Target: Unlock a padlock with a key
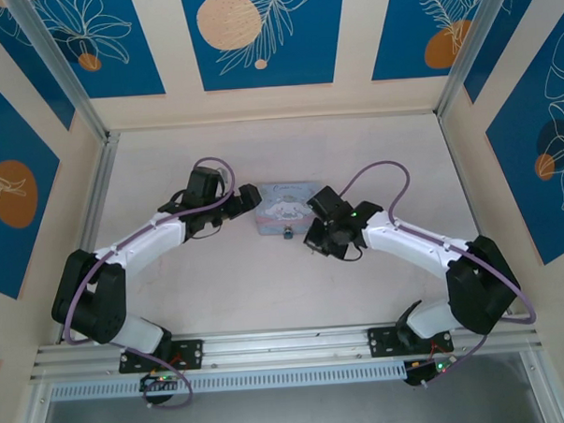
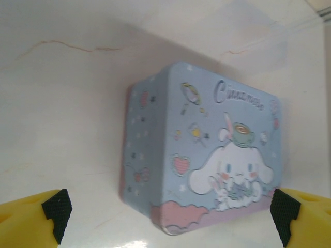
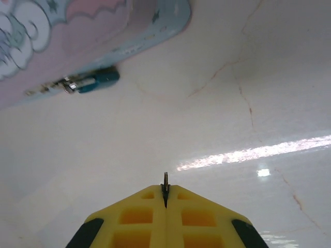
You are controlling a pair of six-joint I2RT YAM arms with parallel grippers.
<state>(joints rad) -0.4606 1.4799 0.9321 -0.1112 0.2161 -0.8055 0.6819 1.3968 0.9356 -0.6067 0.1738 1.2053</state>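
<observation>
The padlock (image 3: 95,81) is a tiny dark, bluish lock hanging at the front edge of the pale blue cartoon tin (image 3: 77,31), upper left in the right wrist view. From above, the padlock (image 1: 289,236) sits just below the tin (image 1: 284,205). My right gripper (image 3: 165,194) is shut on a thin metal key (image 3: 165,180), seen edge-on and sticking out past the yellow fingertips. It is apart from the padlock, to its right and nearer the camera. My left gripper (image 2: 170,217) is open, its fingertips (image 2: 56,213) wide on either side of the tin's near end.
The tin (image 2: 207,150) lies flat on the pale marbled tabletop (image 1: 220,289). Metal rails and patterned walls enclose the table on three sides. Both arms (image 1: 143,241) reach in towards the middle from the near edge.
</observation>
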